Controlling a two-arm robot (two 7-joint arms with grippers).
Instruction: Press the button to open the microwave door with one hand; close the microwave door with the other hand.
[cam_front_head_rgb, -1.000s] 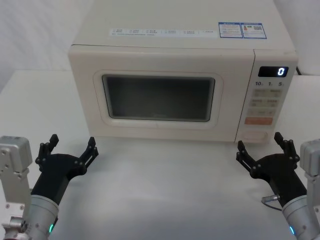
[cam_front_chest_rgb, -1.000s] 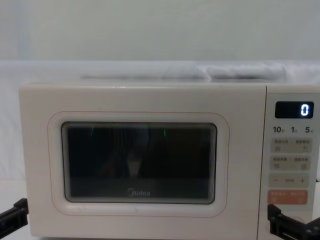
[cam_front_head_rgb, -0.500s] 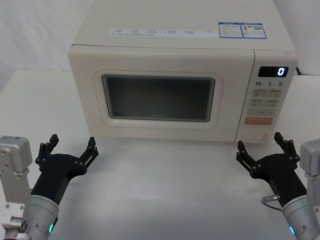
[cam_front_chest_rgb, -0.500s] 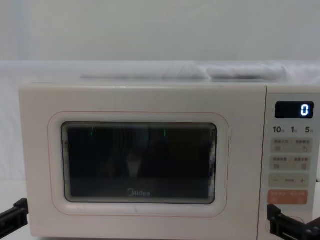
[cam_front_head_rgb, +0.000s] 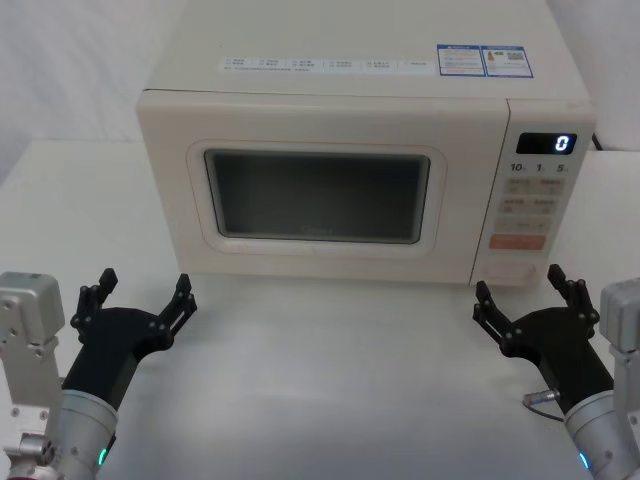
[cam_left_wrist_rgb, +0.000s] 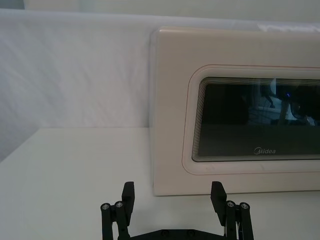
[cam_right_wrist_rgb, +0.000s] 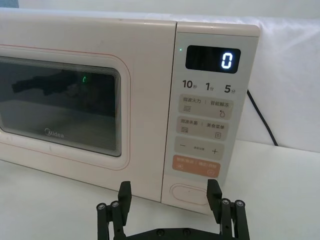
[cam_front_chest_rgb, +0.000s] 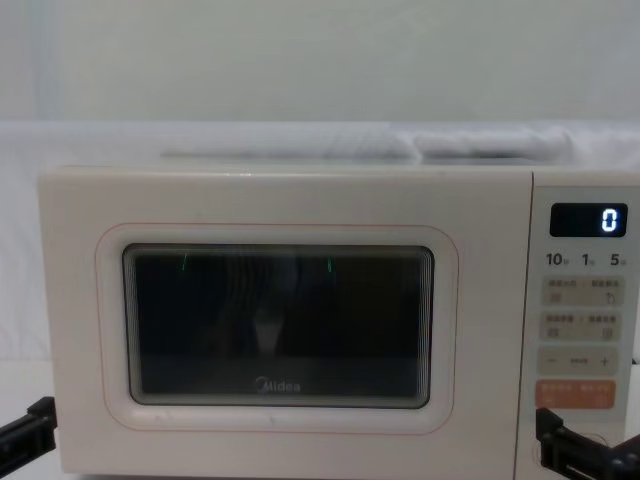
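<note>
Door (cam_front_head_rgb: 318, 185) flush shut across microwave front, button (cam_right_wrist_rgb: 189, 192) lowest on panel beside it. Right gripper (cam_front_head_rgb: 524, 300) just before button, left gripper (cam_front_head_rgb: 140, 300) low before door corner, both spread wide. Likely stiff, springy key: press its centre, no grasp needed

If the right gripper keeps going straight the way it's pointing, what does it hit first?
Most likely the button: the open right gripper frames that wide oval key at the foot of the control panel. Depth is unclear, so it might touch slightly off-centre.
</note>
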